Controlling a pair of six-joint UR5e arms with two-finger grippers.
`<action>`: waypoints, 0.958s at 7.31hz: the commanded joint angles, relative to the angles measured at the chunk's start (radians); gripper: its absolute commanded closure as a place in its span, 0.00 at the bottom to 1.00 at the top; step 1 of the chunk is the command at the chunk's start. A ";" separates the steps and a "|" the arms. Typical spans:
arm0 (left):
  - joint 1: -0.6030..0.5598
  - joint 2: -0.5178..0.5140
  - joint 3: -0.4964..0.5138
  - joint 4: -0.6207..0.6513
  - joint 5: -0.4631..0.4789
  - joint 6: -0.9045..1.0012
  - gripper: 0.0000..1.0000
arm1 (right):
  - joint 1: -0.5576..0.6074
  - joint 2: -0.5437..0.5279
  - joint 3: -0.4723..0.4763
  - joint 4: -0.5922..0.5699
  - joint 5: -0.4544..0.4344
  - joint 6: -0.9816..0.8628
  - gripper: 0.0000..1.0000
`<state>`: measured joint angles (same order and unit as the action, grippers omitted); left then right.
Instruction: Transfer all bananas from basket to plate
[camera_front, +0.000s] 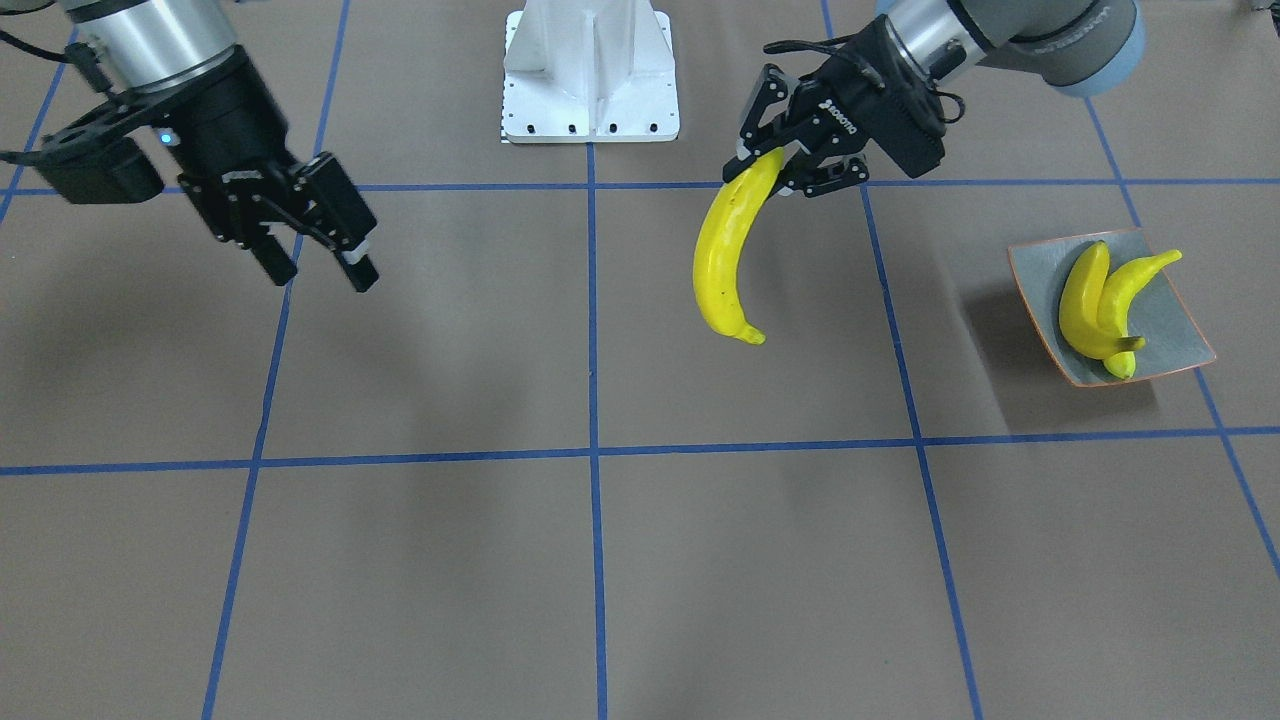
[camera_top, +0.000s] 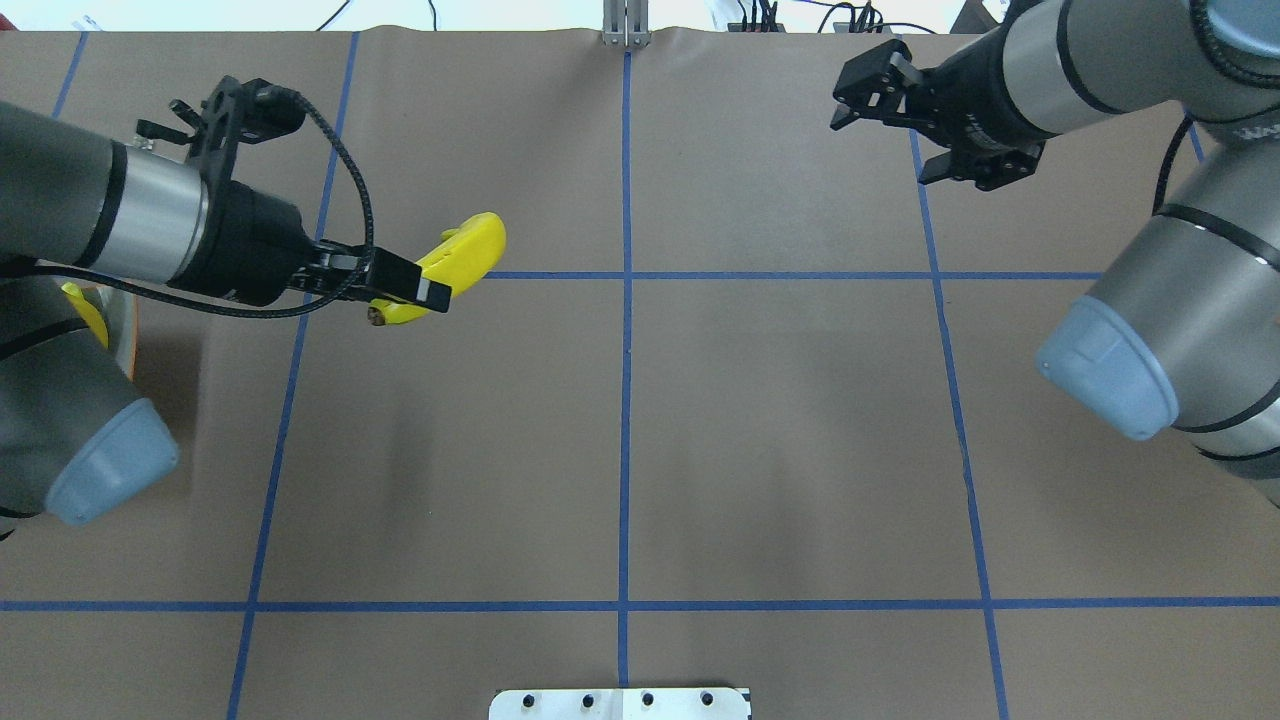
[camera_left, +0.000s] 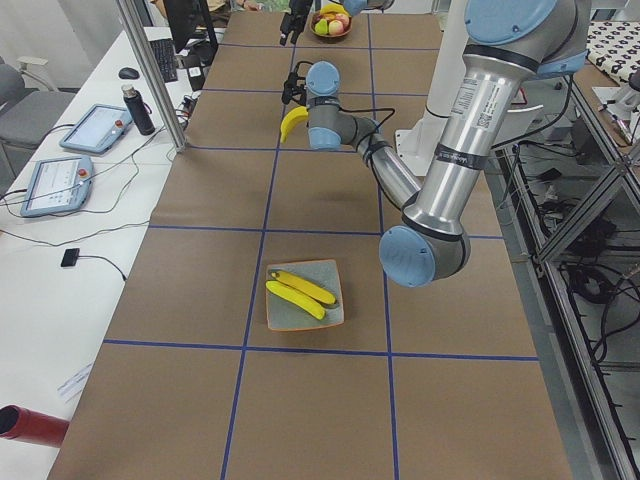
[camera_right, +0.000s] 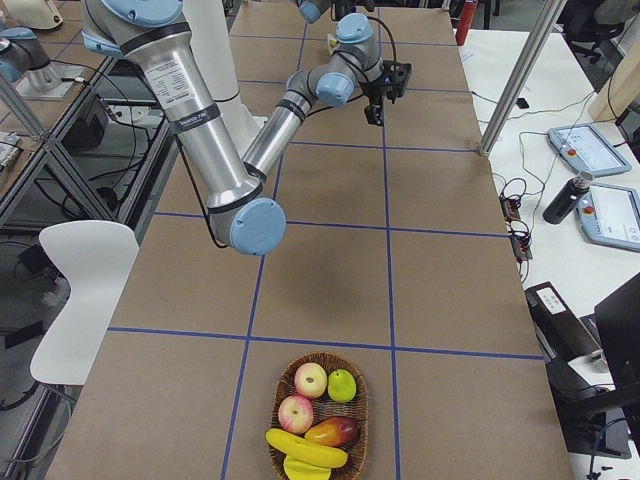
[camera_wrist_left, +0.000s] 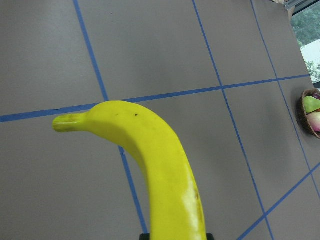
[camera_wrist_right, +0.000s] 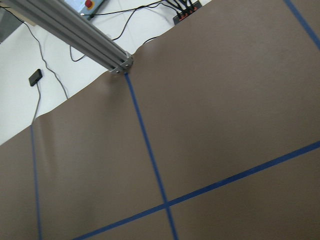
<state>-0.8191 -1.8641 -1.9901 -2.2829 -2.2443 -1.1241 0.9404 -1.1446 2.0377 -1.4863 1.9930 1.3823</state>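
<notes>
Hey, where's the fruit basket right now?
In the exterior right view the basket sits bottom centre, at the end of the table on the robot's right.

Four bananas for certain, maybe a fifth, one plate, one basket, two apples, one green fruit, one mango, two robot arms

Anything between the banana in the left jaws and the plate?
Nothing visible. The left gripper holds the banana over the table; only bare brown paper lies between it and the plate. Two bananas already lie on the plate.
</notes>
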 joint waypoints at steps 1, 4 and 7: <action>-0.072 0.184 -0.038 -0.003 0.000 0.236 1.00 | 0.114 -0.171 -0.005 -0.006 0.058 -0.284 0.00; -0.141 0.420 -0.035 -0.023 0.006 0.664 1.00 | 0.326 -0.373 -0.025 0.003 0.179 -0.695 0.00; -0.149 0.613 0.019 -0.194 0.155 1.040 1.00 | 0.555 -0.457 -0.158 0.001 0.286 -1.157 0.00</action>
<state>-0.9656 -1.3208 -1.9996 -2.4104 -2.1270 -0.2312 1.4068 -1.5710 1.9377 -1.4839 2.2479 0.4113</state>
